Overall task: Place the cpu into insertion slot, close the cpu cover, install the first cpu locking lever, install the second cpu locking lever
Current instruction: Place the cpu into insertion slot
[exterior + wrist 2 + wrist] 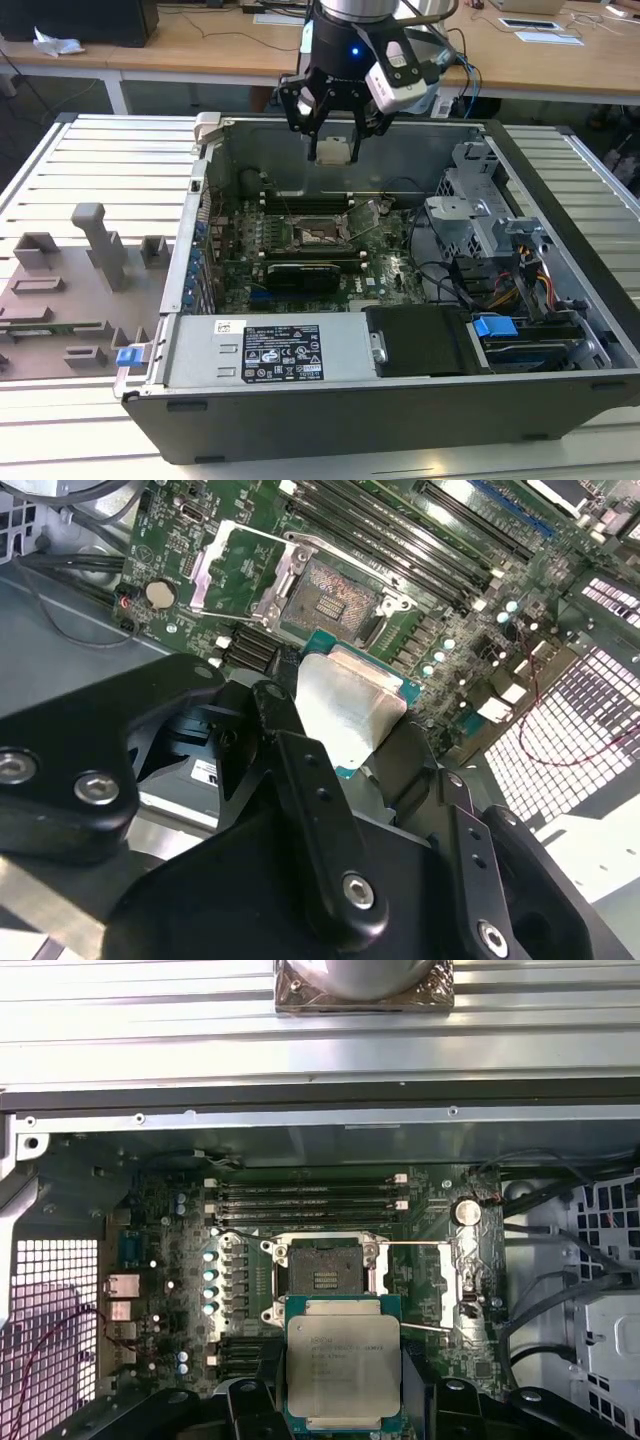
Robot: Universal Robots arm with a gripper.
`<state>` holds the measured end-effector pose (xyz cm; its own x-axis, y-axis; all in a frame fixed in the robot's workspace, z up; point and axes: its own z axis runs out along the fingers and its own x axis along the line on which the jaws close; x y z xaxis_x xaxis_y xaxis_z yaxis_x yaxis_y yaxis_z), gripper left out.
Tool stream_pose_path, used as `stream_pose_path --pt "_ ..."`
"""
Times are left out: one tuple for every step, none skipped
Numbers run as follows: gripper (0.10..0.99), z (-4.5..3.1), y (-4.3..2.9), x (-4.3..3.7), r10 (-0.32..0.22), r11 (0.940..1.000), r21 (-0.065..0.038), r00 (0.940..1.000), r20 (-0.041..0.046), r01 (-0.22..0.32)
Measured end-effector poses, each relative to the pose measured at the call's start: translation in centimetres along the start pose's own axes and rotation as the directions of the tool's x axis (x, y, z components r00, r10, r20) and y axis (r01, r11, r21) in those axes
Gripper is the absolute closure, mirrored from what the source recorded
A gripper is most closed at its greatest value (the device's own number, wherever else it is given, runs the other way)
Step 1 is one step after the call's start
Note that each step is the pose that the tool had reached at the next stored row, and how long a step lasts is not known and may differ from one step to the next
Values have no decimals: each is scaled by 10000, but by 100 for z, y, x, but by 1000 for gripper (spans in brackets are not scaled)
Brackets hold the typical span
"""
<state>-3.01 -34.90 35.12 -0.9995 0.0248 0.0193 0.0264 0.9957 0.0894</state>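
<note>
Where tool (352,742) grips cpu (343,702), lower edge hidden.

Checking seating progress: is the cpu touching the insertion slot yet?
Apart. In the exterior view the gripper holds the cpu well above the insertion slot, with open space between them.

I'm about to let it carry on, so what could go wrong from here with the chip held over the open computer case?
The end effector holds the cpu by its edges above the motherboard; a slip could drop it onto the exposed contacts of the insertion slot.
In the first wrist view the cpu sits offset from the slot; landing misaligned could bend contacts.
The cpu cover lies open right beside the slot, so a descending finger might catch it.
</note>
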Motion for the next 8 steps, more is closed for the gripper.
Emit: stream_pose_path --pt "541 6 -1 0 0 10000 0 10000 1 0" --pt "541 13 -1 0 0 10000 0 10000 0 0" --pt "541 22 -2 -1 0 10000 -1 10000 1 0" --pt "541 36 -3 -1 0 10000 0 10000 0 0" --pt "541 49 -4 -1 0 10000 1 10000 0 0" --pt "541 61 -6 -1 0 10000 1 10000 0 0" --pt "541 66 -6 -1 0 10000 0 10000 0 0" --pt "541 71 -6 -1 0 10000 0 10000 0 0"
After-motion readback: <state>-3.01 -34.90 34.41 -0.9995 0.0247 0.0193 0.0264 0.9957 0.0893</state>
